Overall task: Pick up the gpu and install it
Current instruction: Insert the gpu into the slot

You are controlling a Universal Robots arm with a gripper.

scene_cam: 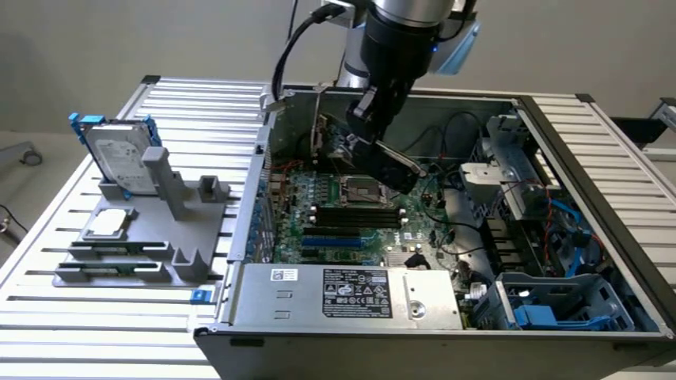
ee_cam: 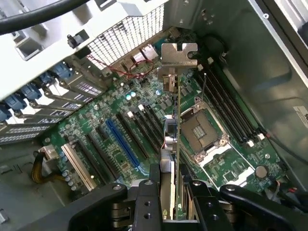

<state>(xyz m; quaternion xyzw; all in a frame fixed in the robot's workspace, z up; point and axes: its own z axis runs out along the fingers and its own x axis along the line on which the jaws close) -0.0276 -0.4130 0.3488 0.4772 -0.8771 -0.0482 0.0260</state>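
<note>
silver slats of the table [scene_cam: 63, 332] lie under everything. on the exterior view's left a grey holder [scene_cam: 169, 237] carries a silver hard drive with blue side rails [scene_cam: 119, 158], which stands upright. a small flat silver-grey cpu chip lies flat on the same holder. just to the right of the holder is the open computer case [scene_cam: 423, 356], with the power supply [scene_cam: 338, 293] along its near edge and the green motherboard [scene_cam: 349, 214] on its floor. the arm comes down from above into the case. the gripper [scene_cam: 366, 127] [ee_cam: 175, 192] is clamped on the gpu [scene_cam: 396, 170] [ee_cam: 177, 120], one finger on each face of the card. the gpu hangs tilted over the motherboard. in the wrist view it is seen edge-on, between the blue slot [ee_cam: 122, 144] and the cpu socket [ee_cam: 202, 130], and its silver bracket [ee_cam: 178, 54] points toward the perforated wall of the case. whether the card touches the board, i cannot tell.
</note>
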